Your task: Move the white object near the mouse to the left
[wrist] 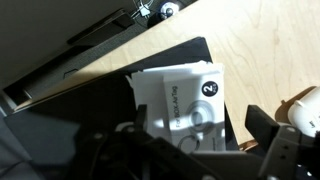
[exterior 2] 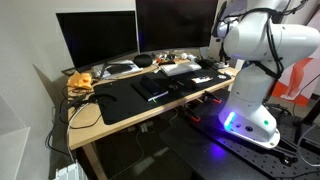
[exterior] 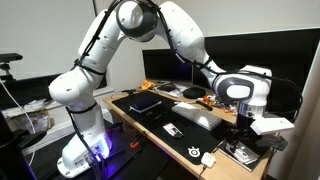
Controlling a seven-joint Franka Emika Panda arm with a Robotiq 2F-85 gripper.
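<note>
In the wrist view the white object (wrist: 185, 92), a flat white printed pack, lies on a black mat (wrist: 100, 110) near the desk corner. My gripper (wrist: 197, 138) is open just above it, one dark finger on each side, not touching it. A pale rounded shape (wrist: 303, 108) at the right edge on bare wood may be the mouse. In an exterior view the gripper (exterior: 243, 133) hangs over the desk's right end with the pack (exterior: 240, 152) under it, and the white mouse (exterior: 207, 158) sits at the front edge beside it. In an exterior view the gripper shows just left of my arm (exterior 2: 250, 40).
A long keyboard (exterior: 197, 116) and another small white flat piece (exterior: 172, 129) lie on the mat. A dark tablet-like slab (exterior: 145, 102) lies further along. Monitors (exterior 2: 100, 38) stand along the desk's back edge. Cables and orange clutter (exterior 2: 80, 82) sit at one end.
</note>
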